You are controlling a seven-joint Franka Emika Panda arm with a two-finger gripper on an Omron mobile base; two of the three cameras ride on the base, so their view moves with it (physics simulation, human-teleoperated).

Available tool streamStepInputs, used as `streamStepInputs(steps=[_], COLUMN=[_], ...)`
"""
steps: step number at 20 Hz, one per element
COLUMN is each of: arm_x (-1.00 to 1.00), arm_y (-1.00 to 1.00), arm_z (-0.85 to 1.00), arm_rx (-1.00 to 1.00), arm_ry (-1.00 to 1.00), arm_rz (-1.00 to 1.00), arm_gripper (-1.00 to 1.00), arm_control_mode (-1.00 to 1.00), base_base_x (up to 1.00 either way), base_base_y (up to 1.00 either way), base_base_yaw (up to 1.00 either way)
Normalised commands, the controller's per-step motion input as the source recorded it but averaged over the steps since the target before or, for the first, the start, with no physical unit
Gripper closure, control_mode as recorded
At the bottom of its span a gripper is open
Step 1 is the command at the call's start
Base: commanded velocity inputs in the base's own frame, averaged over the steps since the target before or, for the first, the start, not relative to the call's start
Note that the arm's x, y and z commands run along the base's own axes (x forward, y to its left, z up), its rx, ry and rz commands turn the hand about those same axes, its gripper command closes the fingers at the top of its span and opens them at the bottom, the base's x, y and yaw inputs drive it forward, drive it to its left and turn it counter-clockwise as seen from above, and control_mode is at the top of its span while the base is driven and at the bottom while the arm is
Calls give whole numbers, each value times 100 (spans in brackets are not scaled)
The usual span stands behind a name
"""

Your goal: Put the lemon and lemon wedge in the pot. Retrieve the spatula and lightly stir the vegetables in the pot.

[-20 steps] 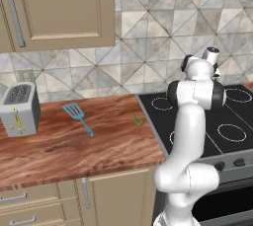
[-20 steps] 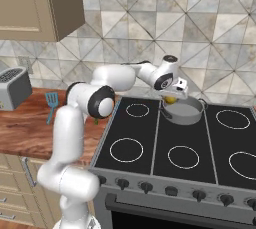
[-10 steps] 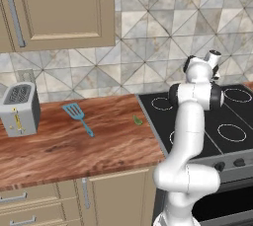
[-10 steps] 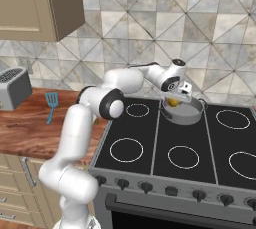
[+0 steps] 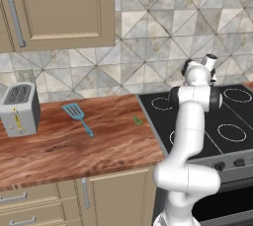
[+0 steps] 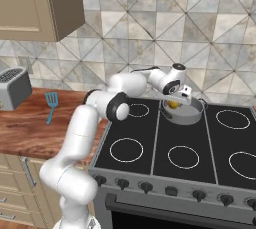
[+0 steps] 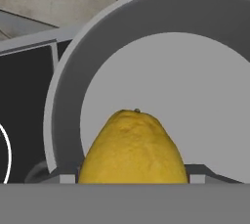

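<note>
My claw (image 6: 176,102) hangs over the pot (image 6: 192,116), jaws clamped on the lemon (image 7: 133,149); wedge (image 5: 137,120) lies on the counter (image 5: 69,146).

Even, flat rendered light is washing over both base views, with no glare showing on the stove top (image 6: 200,143) and only faint shading lying under the upper cabinet (image 5: 59,8). Edges are staying crisp, no blur, no bending at the frame borders. In the hand view the lemon (image 7: 133,149) is looming soft and coarse-textured.
</note>
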Motion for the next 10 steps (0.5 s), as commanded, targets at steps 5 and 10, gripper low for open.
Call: streamStepInputs(steps=[5,10], arm_x=[7,4], arm_y=[-1,0], arm_z=[-6,1], arm_rx=[0,2], arm_ry=[1,1], arm_rz=[0,0], arm_gripper=[-100,-100], arm_control_mode=[-100,-100], base_base_x=[0,0], base_base_y=[0,0], base_base_yaw=[0,0])
